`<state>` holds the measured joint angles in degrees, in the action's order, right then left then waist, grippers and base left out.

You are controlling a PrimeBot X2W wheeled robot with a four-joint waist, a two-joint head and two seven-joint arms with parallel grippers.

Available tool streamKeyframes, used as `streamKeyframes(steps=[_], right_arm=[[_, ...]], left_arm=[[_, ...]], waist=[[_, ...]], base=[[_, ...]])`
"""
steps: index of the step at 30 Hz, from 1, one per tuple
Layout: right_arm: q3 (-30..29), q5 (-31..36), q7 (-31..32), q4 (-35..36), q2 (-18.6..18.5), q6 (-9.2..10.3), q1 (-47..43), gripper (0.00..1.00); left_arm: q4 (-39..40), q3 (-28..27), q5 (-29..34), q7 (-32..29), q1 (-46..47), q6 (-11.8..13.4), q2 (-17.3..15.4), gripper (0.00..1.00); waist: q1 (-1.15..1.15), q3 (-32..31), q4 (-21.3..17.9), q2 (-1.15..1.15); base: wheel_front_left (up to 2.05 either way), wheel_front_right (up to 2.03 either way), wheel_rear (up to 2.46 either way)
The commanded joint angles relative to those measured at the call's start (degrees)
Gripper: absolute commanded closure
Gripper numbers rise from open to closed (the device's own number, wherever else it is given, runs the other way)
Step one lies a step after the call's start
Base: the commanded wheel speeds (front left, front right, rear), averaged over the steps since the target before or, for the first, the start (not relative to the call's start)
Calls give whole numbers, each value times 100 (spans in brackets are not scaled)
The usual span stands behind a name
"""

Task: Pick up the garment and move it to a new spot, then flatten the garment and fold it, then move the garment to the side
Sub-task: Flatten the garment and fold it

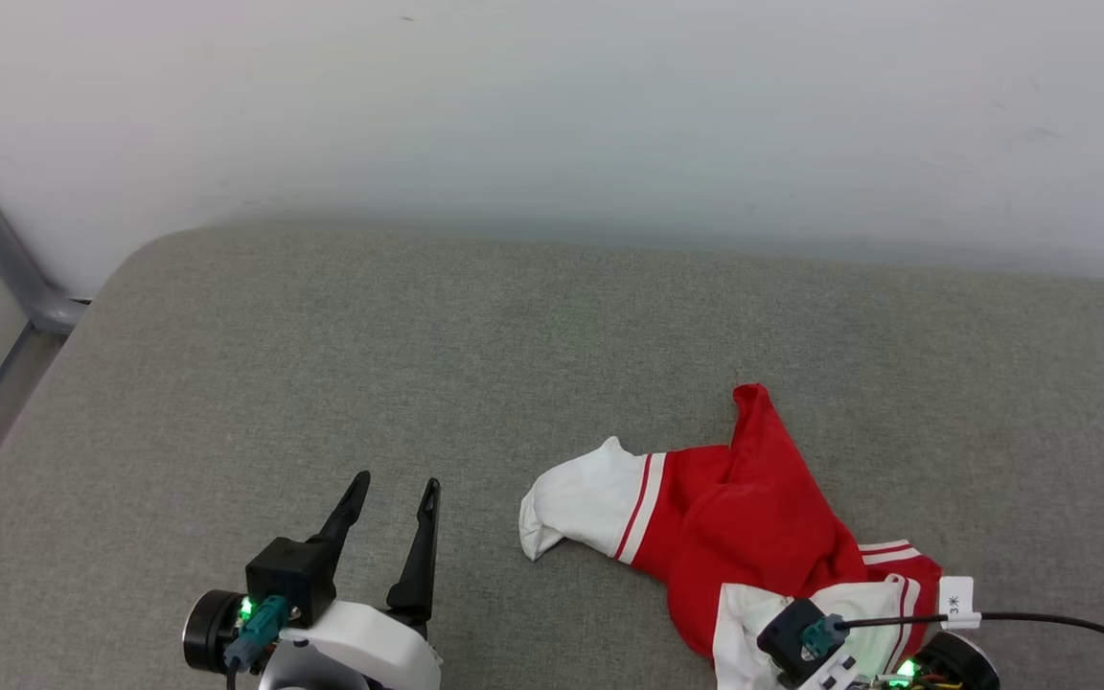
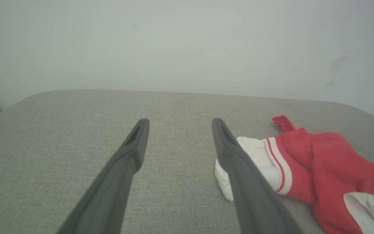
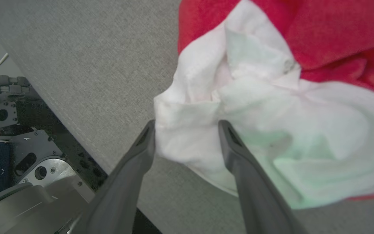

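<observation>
My right gripper (image 3: 187, 125), fingers parted, is straddling a white sleeve fold of the crumpled red-and-white jersey garment (image 1: 744, 517) lying near-right on the grey woven cushion (image 1: 418, 335); my left gripper (image 1: 397, 482) is hovering alongside, spread, empty.

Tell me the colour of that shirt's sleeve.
White sleeve with red stripe trim; clearest in head view.

The left gripper (image 1: 397, 479) sits low on the robot's left side, its two long dark fingers parted and pointing forward, tips slightly raised. Its white wrist housing (image 1: 360, 644) shows a green light. The right wrist (image 1: 806, 637) is tipped steeply downward, and the right gripper (image 3: 187, 123) points down with fingers spread apart.
</observation>
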<state>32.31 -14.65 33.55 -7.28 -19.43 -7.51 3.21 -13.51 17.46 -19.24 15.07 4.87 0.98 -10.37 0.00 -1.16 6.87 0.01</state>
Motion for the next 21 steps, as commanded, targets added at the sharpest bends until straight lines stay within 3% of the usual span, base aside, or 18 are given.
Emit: streamKeyframes(steps=[1, 2, 12, 21], right_arm=[[-9, -41, -22, -39, 2, 4, 72, 88], [-15, -57, -26, -80, 19, 4, 81, 100], [-648, 27, -500, 243, 139, 4, 273, 100], [-2621, 457, -844, 440, 536, 4, 277, 100]], left_arm=[[-19, -26, 49, 14, 37, -28, 23, 0], [-28, -39, 53, 14, 33, -36, 35, 0], [-43, -211, 162, 14, -9, -95, 87, 0], [-27, -320, 244, 14, -23, -131, 112, 0]], waist=[[0, 6, 5, -1], [0, 9, 4, -1], [0, -4, -163, -1], [0, 28, -429, -1]], base=[[0, 0, 0], [0, 0, 0], [0, 0, 0], [0, 0, 0]])
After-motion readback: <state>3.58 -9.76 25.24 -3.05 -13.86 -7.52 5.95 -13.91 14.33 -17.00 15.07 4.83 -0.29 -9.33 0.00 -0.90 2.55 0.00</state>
